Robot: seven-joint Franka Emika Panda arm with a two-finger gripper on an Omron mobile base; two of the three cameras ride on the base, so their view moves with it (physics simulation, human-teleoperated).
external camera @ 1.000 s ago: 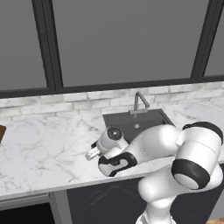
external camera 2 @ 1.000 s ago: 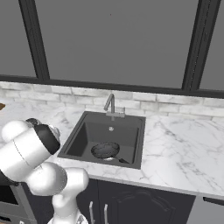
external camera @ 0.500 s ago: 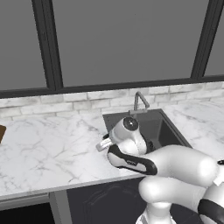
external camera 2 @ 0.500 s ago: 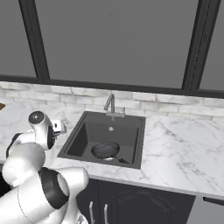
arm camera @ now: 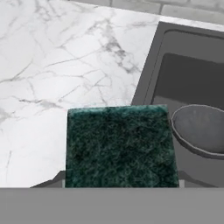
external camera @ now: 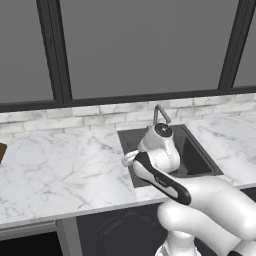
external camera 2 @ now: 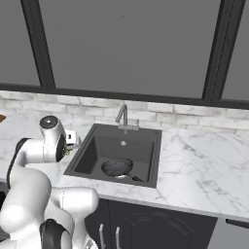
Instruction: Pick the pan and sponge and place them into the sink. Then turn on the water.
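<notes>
Here the white arm's two-finger gripper [external camera 2: 73, 144] hangs over the white marble counter [external camera: 60, 175] just beside the left rim of the dark grey rectangular recessed sink [external camera 2: 95, 145], pinching the small rectangular sponge with dark green top over yellow body [arm camera: 120, 146]. In the hand view the sponge's green face sits right in front of the camera between the finger tips, above the counter close to the sink's left edge. In the right base view a bit of green and yellow [external camera 2: 68, 151] pokes out at the gripper, which sits level with the counter's edge at the basin. In the left base view the gripper [external camera: 128, 159] shows past the wrist, at the middle of the sink's [external camera: 197, 155] left edge. The round shallow dark grey pan with thin rim [external camera 2: 117, 167] lies flat on the sink floor, toward the front edge of the basin, left of centre; its short handle [external camera 2: 137, 178] points toward the front right. In the hand view the pan [arm camera: 201, 130] shows right of the sponge, inside the basin [arm camera: 148, 78]. The grey gooseneck faucet [external camera 2: 122, 115] stands at the middle of the sink's back edge, below the dark window.
</notes>
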